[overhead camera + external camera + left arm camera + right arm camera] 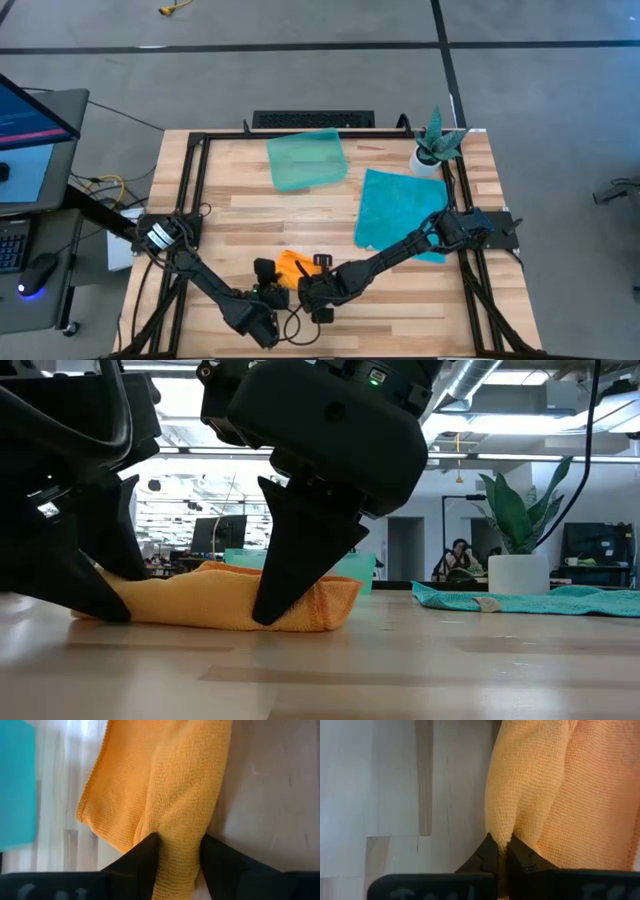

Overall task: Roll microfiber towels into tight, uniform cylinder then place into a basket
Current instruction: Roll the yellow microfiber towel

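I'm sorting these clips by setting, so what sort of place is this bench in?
Probably a robotics lab in an open office or workshop: a wooden table in a black frame on a bare concrete floor, a computer workstation beside it, and monitors and a seated person under exposed ceiling ducts behind.

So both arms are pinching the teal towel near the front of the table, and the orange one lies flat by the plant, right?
The colours are swapped. Both grip the orange towel: left gripper, right gripper. The teal towel lies flat by the plant, as the high view shows.

orange towel (291, 265), teal towel (400, 208), pale-green basket (306, 159), black arms
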